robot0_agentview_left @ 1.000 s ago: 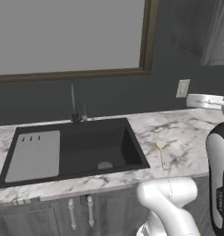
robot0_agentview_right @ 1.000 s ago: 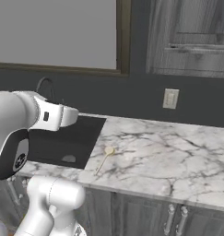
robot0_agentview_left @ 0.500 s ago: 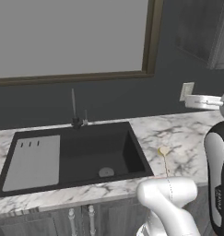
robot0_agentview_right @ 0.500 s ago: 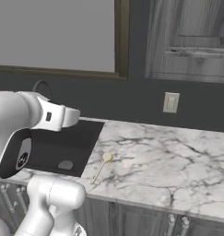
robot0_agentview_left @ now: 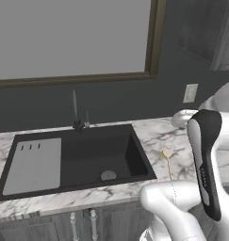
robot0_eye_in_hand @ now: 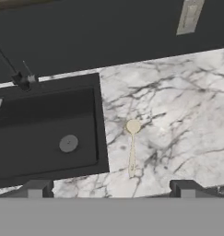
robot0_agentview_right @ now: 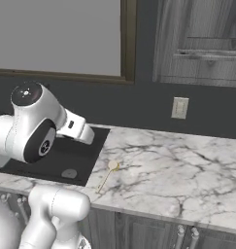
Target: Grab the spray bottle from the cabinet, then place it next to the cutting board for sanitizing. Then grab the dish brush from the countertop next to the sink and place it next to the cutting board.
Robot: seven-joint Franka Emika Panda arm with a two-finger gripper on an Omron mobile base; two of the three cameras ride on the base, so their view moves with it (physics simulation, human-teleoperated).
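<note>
Dish brush [robot0_eye_in_hand: 132, 146] lies on the countertop [robot0_eye_in_hand: 187, 110] near its front edge, just right of the sink [robot0_eye_in_hand: 44, 124]. Gripper [robot0_eye_in_hand: 111, 188] fingers spread, holding nothing (no readable writing anywhere).

Two base cameras look forward and down from behind. The hand camera looks down. All see the sink [robot0_agentview_left: 73, 162] and countertop [robot0_agentview_right: 187, 170].

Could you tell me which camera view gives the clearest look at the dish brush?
The hand view: the dish brush lies whole and unobstructed on the countertop, beside the sink. The left base view shows it close beside the arm; the right base view shows it smaller.
</note>
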